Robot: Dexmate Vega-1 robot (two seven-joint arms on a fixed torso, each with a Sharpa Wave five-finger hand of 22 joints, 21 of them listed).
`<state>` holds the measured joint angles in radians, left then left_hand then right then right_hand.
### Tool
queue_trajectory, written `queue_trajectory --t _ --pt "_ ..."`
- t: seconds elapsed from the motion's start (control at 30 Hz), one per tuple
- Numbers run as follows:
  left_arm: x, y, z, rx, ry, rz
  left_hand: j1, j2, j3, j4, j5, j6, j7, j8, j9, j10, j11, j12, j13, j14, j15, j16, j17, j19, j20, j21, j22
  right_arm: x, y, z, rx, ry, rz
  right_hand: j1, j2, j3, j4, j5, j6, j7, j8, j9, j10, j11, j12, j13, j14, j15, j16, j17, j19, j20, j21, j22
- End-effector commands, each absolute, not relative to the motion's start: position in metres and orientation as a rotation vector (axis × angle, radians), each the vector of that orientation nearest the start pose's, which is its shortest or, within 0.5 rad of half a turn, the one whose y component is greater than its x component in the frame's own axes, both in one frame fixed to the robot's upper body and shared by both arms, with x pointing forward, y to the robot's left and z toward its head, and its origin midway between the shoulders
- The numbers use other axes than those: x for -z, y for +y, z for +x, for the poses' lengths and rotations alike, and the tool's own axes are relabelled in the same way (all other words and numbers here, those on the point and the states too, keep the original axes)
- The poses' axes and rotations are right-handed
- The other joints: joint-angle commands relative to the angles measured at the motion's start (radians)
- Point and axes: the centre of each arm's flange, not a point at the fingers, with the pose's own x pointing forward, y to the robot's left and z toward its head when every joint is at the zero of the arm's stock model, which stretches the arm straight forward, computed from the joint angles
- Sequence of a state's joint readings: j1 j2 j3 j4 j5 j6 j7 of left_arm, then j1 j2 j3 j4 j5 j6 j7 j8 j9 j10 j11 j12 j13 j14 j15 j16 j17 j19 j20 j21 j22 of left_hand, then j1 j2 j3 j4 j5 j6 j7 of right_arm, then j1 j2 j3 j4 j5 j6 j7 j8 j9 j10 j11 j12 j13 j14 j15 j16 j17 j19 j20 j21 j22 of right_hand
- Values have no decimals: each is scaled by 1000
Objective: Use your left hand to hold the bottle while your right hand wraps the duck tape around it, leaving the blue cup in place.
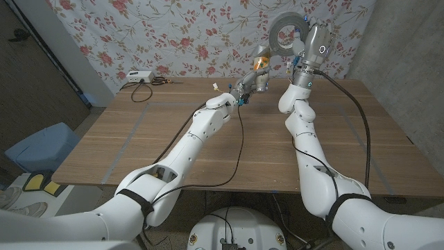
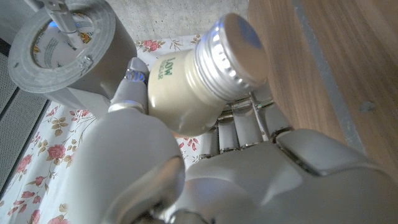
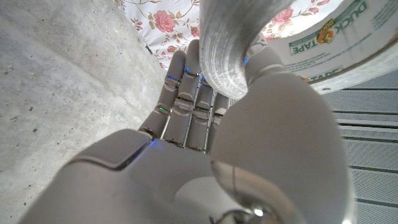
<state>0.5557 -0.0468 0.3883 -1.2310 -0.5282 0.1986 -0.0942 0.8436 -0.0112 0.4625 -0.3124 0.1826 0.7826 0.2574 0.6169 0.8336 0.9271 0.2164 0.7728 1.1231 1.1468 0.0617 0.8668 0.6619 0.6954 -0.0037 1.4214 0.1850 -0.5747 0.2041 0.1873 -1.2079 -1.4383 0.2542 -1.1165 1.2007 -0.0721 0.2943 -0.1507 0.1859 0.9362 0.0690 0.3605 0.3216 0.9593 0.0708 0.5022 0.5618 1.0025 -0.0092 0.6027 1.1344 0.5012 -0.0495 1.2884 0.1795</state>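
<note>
Bottle (image 2: pixel 193 87) gripped in left robot hand (image 1: pixel 251 82), tape roll (image 1: pixel 286 35) in right robot hand (image 1: pixel 305 52), both raised above table's (image 1: pixel 159 139) far edge.

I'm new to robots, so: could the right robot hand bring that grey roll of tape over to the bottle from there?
Probably yes: the right robot hand holds the grey tape roll just beside the cream metal-capped bottle in the left robot hand, only a strip of tape between.

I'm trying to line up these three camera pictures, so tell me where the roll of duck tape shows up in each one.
Head view: the duck tape is top right of centre, raised above the table in the right hand.
Left wrist view: upper left corner, just beyond the bottle held by the left hand.
Right wrist view: top centre to upper right, gripped by the right hand.
Shared landmark: the floral wallpaper.
</note>
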Motion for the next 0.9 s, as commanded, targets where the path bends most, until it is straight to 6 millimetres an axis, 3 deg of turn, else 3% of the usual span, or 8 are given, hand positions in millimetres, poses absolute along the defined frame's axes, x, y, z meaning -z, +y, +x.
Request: queue_trajectory --t 0.03,0.3,0.33,0.53,0.73,0.8,0.9 --pt "-77 4 661 676 -401 -440 -147 187 367 340 1 205 -154 378 257 337 -336 362 17 243 -256 10 12 -2 -10 10 3 -141 -242 570 1261 -1251 -632 89 97 135 -6 8 106 -109 3 8 110 -112 0 36 152 -217 1 5 -1 -20 10 2" --pt "-69 -2 663 711 -336 -559 -177 185 394 332 0 218 -155 361 211 333 -333 353 15 246 -252 2 -11 -5 -12 15 -1 -122 -251 572 1270 -1220 -671 94 105 121 -3 11 97 -112 1 15 95 -112 -4 48 144 -217 -4 1 -11 -27 16 2" --pt "-68 -3 663 713 -323 -563 -185 185 398 330 0 210 -158 375 236 339 -332 344 1 245 -252 6 -7 -5 -12 18 -1 -119 -252 572 1275 -1218 -690 94 105 120 -3 11 96 -112 0 15 94 -112 -4 49 143 -217 -4 0 -13 -28 16 2" --pt "-66 -7 665 745 -269 -582 -200 186 410 324 1 210 -158 376 232 339 -334 343 5 248 -252 11 -8 -3 -13 23 -1 -109 -259 566 1286 -1245 -825 102 110 111 -3 13 97 -112 0 16 88 -115 -6 54 142 -217 -1 5 -23 -34 21 4" --pt "-65 -16 665 821 -193 -613 -223 187 427 317 2 216 -159 381 232 345 -336 346 12 249 -259 17 -13 3 -16 31 -1 -109 -263 560 1285 -1291 -910 107 117 91 0 13 92 -125 -4 17 67 -122 -13 66 129 -216 -1 8 -58 -47 26 7" --pt "-65 -18 664 850 -159 -637 -228 187 431 316 2 216 -159 386 238 348 -337 340 2 250 -258 18 -16 4 -18 32 -2 -108 -261 564 1274 -1290 -924 110 120 83 1 13 95 -133 -4 17 58 -135 -16 70 123 -216 -2 8 -76 -54 28 8" --pt "-63 -23 662 908 -94 -666 -242 188 440 312 2 214 -157 393 248 347 -338 344 14 251 -262 22 -20 7 -18 35 -2 -106 -263 575 1262 -1264 -950 113 123 72 2 13 94 -138 -6 17 49 -132 -20 73 110 -216 -5 6 -93 -63 31 9"
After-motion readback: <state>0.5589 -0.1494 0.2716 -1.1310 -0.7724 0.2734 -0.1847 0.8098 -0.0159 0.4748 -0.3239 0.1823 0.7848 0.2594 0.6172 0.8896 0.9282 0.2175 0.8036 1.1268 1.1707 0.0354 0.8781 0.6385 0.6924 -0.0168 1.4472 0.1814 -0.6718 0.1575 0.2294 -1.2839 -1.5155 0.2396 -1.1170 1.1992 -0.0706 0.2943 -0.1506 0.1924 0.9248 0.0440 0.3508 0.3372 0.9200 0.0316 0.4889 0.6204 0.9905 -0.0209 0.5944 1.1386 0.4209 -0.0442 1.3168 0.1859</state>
